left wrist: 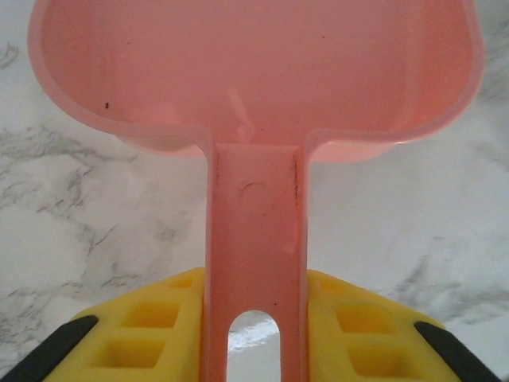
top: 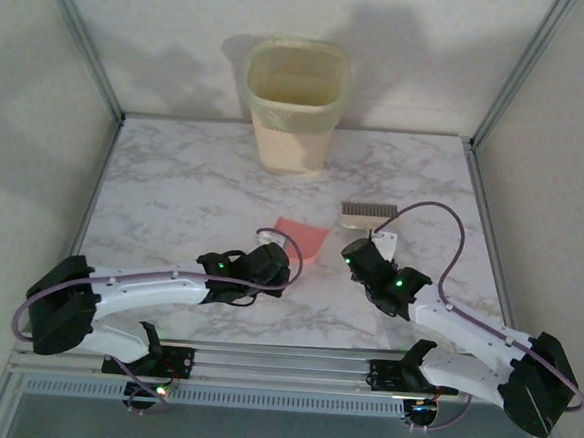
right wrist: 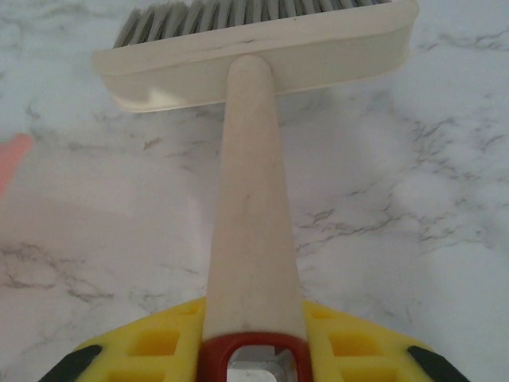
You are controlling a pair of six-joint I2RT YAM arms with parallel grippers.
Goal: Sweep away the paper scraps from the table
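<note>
My left gripper [top: 274, 261] [left wrist: 254, 318] is shut on the handle of the pink dustpan [top: 303, 237] [left wrist: 254, 72], whose pan is empty and held above the white marbled table [top: 174, 181] near the middle. My right gripper [top: 362, 256] [right wrist: 253, 334] is shut on the cream handle of the brush [top: 367, 216] [right wrist: 254, 48], whose grey bristles point away from me, to the right of the dustpan. The paper scraps are out of view on the table and in the pan.
A pale yellow-and-cream waste bin [top: 295, 104] stands at the back centre of the table. Aluminium frame posts [top: 84, 44] rise at the back corners, and a rail [top: 282, 364] runs along the near edge by the arm bases.
</note>
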